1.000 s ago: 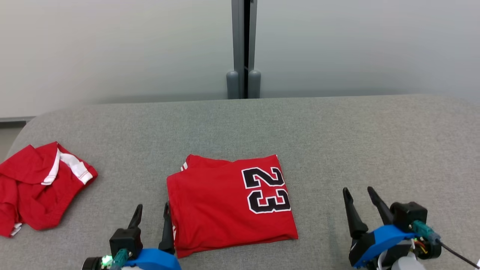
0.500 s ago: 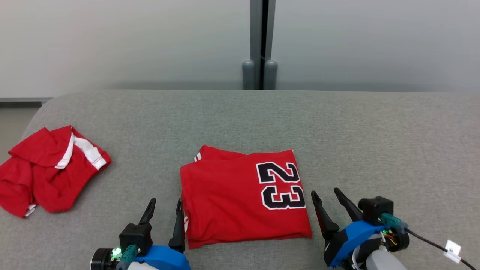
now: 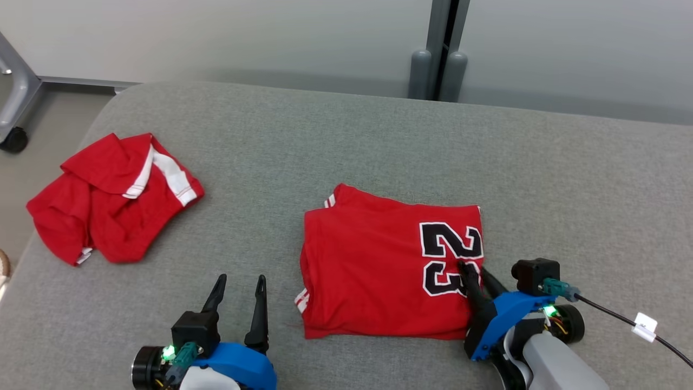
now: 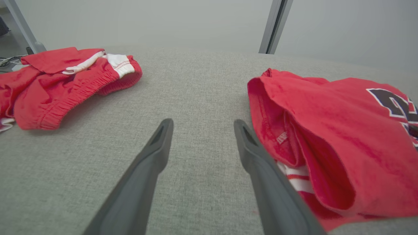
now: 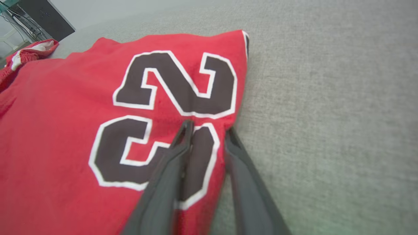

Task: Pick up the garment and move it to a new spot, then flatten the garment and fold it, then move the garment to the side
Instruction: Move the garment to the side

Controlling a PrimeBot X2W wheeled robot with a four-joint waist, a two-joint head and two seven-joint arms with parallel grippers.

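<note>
Nearest you, at 7 o'clock, the left fingers (image 3: 260, 295) stand wide apart above the grey surface (image 3: 346, 135), holding nothing. At 4 o'clock the right fingers (image 3: 469, 281) straddle the 3 o'clock edge of the garment (image 3: 368, 271), one resting on the printed 3; you cannot tell whether they grip it. The folded garment lies mid-surface, long axis 9 to 3, striped trim toward 9. At 10 o'clock, crumpled red shorts (image 3: 108, 211) lie well apart.

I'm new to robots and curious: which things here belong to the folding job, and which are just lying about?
Job: jersey, right gripper, left gripper.
Lying about: shorts, post, caster.
</note>
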